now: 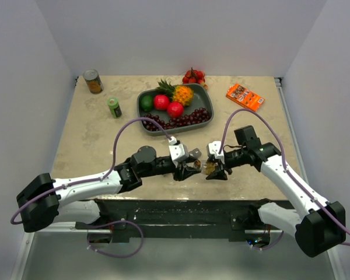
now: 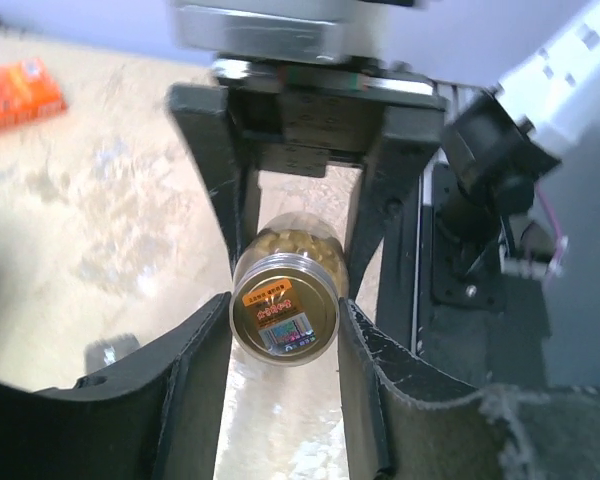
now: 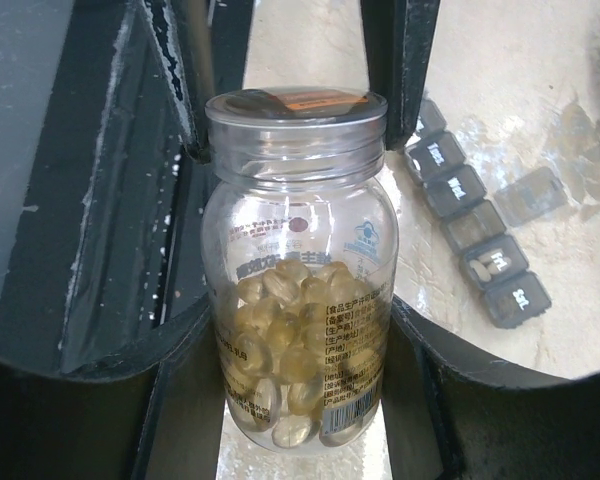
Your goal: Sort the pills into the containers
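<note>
My right gripper (image 3: 298, 320) is shut on the body of a clear pill bottle (image 3: 300, 250) that holds yellow softgel pills (image 3: 290, 320). The left gripper (image 2: 283, 310) is shut on the bottle's lid (image 2: 283, 322), one finger pressed against each side. In the top view both grippers meet over the table's front middle, the left gripper (image 1: 191, 166) facing the right gripper (image 1: 213, 167). The containers (image 3: 475, 215), a dark-grey strip of small square compartments, lie on the table left of the bottle. One compartment has its lid open, and another holds white pills (image 3: 490, 265). The top view hides most of the strip.
A grey tray (image 1: 203, 98) of fruit sits at the back middle. A can (image 1: 93, 81) and a small green bottle (image 1: 114, 107) stand at the back left. An orange box (image 1: 245, 97) lies at the back right, and red fruit (image 1: 193, 76) behind the tray.
</note>
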### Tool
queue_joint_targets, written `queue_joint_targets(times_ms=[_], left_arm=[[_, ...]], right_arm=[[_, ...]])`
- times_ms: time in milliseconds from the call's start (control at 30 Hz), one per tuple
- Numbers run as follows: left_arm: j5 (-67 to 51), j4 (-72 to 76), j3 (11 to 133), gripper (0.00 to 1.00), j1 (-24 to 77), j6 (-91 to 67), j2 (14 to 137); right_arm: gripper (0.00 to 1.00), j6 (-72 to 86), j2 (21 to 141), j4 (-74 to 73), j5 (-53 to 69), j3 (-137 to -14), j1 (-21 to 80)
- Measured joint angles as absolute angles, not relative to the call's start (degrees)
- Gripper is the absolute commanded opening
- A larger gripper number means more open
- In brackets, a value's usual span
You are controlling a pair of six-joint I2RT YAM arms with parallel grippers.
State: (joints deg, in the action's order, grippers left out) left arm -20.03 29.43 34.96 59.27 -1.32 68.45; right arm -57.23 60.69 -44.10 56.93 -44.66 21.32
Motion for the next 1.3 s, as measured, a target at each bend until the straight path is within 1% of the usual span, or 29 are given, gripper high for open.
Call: queue_joint_targets(times_ms=[133, 200, 300, 400, 433, 467, 500, 533, 567, 600, 667, 700, 867, 900, 967, 1033, 1167, 1300], left_arm=[[-10.3, 25.2, 36.7, 0.00, 59.3, -16.9, 68.3], [-4.2, 19.6, 39.3, 0.00, 59.7, -28.1, 68.3], [1.5, 11.2, 43.7, 0.00, 59.8, -44.4, 69.0], [3.4, 7.7, 45.5, 0.24, 59.7, -55.4, 70.5], [3.5, 7.6, 45.5, 0.40, 59.6, -58.2, 71.1], [3.6, 7.6, 45.5, 0.45, 59.4, -60.9, 71.7], [3.6, 7.4, 45.5, 0.60, 59.4, -62.3, 72.1], [3.6, 7.2, 45.5, 0.67, 59.3, -63.8, 72.3], [3.7, 7.0, 45.5, 0.71, 59.3, -64.3, 72.4], [3.7, 6.5, 45.6, 0.81, 59.3, -64.9, 72.3], [3.8, 4.6, 45.6, 0.87, 59.3, -65.3, 71.8], [3.9, 4.0, 45.5, 0.92, 59.3, -65.3, 71.5], [3.4, 3.7, 43.6, 0.95, 58.0, -63.4, 66.8], [2.6, 4.7, 42.4, 0.97, 57.3, -62.2, 65.4], [0.9, 6.5, 39.9, 0.99, 55.8, -58.8, 62.8], [-3.1, 10.2, 36.3, 0.99, 53.8, -52.2, 59.6], [-15.9, 18.2, 28.5, 0.99, 51.8, -30.7, 53.8], [-24.3, 23.7, 24.2, 0.99, 51.9, -12.7, 52.3]], right_arm=[[0.00, -52.8, 60.7, -40.3, 54.3, -44.7, 21.3], [0.00, -50.6, 60.7, -38.0, 53.1, -44.6, 21.4], [0.00, -47.5, 60.7, -34.9, 51.9, -44.6, 21.4], [0.00, -45.6, 60.7, -34.5, 50.2, -44.6, 21.3], [0.00, -45.1, 60.7, -34.7, 49.7, -44.5, 21.3], [0.00, -44.8, 60.8, -34.9, 49.1, -44.3, 21.3], [0.00, -44.5, 60.7, -35.0, 48.8, -44.1, 21.2], [0.00, -44.3, 60.8, -35.1, 48.6, -44.0, 21.1], [0.00, -44.2, 60.8, -35.2, 48.6, -43.9, 21.0], [0.00, -44.1, 60.8, -34.9, 48.7, -43.8, 21.0], [0.00, -43.8, 60.7, -33.9, 49.0, -43.8, 20.7], [0.00, -43.7, 60.7, -33.6, 49.0, -43.8, 20.6], [0.00, -43.5, 60.7, -32.9, 49.0, -43.8, 20.4], [0.00, -43.5, 60.7, -32.9, 49.0, -43.8, 20.4], [0.00, -43.5, 60.7, -32.9, 49.2, -43.8, 20.3], [0.00, -44.1, 60.7, -33.2, 49.6, -43.8, 20.2], [0.00, -48.6, 60.7, -35.6, 52.4, -43.8, 20.1], [0.01, -53.5, 60.7, -38.6, 54.7, -43.8, 20.1]])
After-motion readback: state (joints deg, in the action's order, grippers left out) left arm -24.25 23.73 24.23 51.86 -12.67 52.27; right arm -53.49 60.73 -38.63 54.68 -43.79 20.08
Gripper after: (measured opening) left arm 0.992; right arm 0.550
